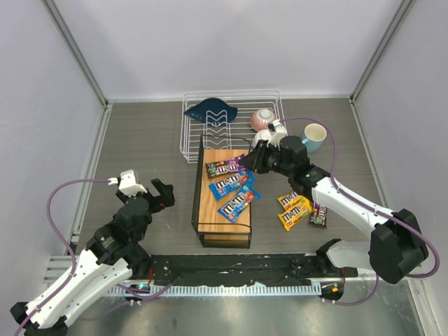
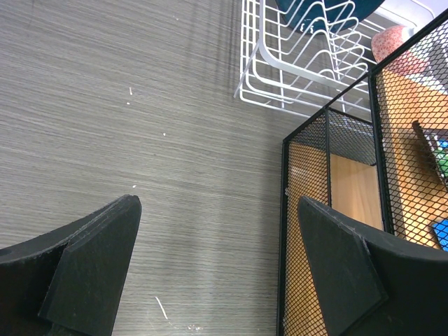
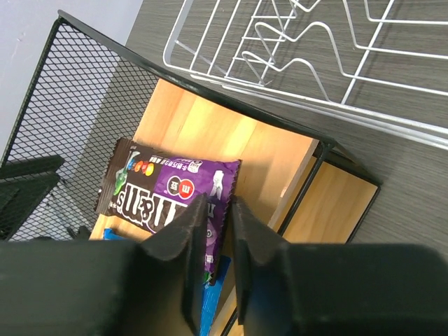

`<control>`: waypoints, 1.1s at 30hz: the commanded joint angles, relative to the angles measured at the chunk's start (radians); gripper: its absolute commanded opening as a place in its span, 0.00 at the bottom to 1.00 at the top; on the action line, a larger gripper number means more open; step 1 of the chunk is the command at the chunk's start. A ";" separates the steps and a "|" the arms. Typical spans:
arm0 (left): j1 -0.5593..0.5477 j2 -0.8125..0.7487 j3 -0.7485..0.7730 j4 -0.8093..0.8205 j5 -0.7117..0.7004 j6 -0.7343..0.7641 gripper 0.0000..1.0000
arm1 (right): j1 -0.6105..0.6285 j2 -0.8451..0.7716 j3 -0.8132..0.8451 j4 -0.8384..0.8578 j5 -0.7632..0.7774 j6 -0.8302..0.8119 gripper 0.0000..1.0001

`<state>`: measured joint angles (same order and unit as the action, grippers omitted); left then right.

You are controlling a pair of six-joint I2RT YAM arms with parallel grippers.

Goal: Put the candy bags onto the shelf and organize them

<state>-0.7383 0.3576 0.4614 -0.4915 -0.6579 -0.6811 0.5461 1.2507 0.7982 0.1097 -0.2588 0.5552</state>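
Setting the glossy purple candy packet (image 3: pixel 168 189) at the far end of the black-framed, wood-topped shelf (image 3: pixel 210 126), my right tool (image 3: pixel 217 207) grips its edge; my left tool (image 2: pixel 218 203) hangs released. Next, I judge: let go, then fetch the yellow packets (image 1: pixel 294 210) off the worktop (image 1: pixel 140 140).

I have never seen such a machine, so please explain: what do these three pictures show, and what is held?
Two black-and-white robot arms are bolted at the near edge of a grey table. One picture looks down from above; the other two come from a camera on each wrist. The right gripper is shut on a purple candy packet lying on the black-framed wooden shelf, next to two blue candy packets. The left gripper is open and empty. Yellow candy packets lie on the table.
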 commanded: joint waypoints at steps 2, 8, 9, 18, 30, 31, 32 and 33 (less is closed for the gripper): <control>-0.004 0.001 -0.003 0.022 -0.006 -0.005 1.00 | -0.005 -0.005 0.021 0.047 -0.028 0.008 0.15; -0.004 0.006 -0.001 0.022 -0.006 -0.005 1.00 | -0.006 -0.057 -0.023 0.082 0.023 0.054 0.01; -0.004 0.006 -0.001 0.024 -0.006 -0.005 1.00 | -0.006 -0.068 -0.045 0.096 0.033 0.066 0.01; -0.004 0.006 -0.001 0.022 -0.006 -0.005 1.00 | -0.005 -0.149 -0.131 0.179 0.154 0.170 0.01; -0.004 0.004 0.000 0.021 -0.009 -0.005 1.00 | 0.018 -0.159 -0.133 0.194 0.289 0.233 0.01; -0.004 0.004 0.000 0.019 -0.009 -0.005 1.00 | 0.023 -0.155 -0.131 0.194 0.296 0.236 0.01; -0.004 0.004 -0.001 0.019 -0.009 -0.005 1.00 | 0.029 -0.146 -0.125 0.196 0.302 0.238 0.01; -0.004 0.003 0.000 0.019 -0.009 -0.005 1.00 | 0.040 -0.143 -0.120 0.196 0.303 0.236 0.01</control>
<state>-0.7383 0.3580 0.4614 -0.4911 -0.6579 -0.6811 0.5594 1.1061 0.6559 0.2394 -0.0154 0.7708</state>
